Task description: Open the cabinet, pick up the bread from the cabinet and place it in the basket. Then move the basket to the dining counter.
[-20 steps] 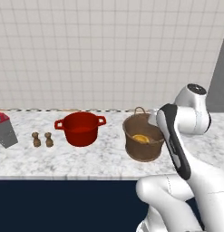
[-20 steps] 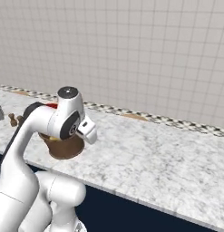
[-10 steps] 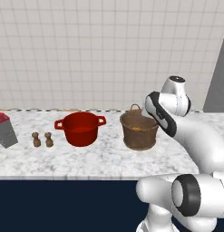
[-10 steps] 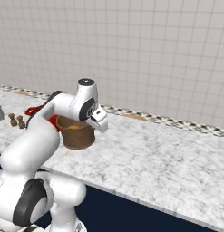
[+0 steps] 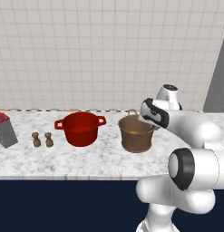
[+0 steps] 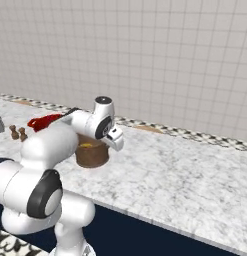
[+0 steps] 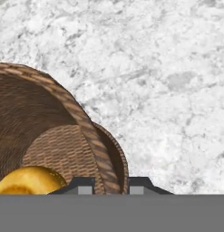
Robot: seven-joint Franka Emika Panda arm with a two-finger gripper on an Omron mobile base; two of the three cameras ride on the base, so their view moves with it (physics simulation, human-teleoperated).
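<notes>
The brown woven basket [image 5: 136, 136] stands on a marbled counter [image 5: 86, 158] against the tiled wall, to the right of the red pot. The orange-yellow bread [image 6: 86, 146] lies inside it, also low left in the hand view as the bread [image 7: 29, 182]. My gripper [image 5: 145, 120] reaches down at the basket's right rim. In the hand view the gripper [image 7: 111, 185] has the basket [image 7: 50, 136] rim and hoop filling the gap between its two fingertips, so it looks shut on the rim. The cabinet and the dining counter are out of view.
The red two-handled pot [image 5: 80, 128] sits just left of the basket. Further left are two small brown shakers [image 5: 42, 139] and a grey box with a red top [image 5: 4, 130]. In the right base view, bare counter [image 6: 185, 175] stretches to the basket's right.
The arm has moved slightly left at the basket's right side, and the hand has come down onto the rim. The basket sits slightly further left than before.
</notes>
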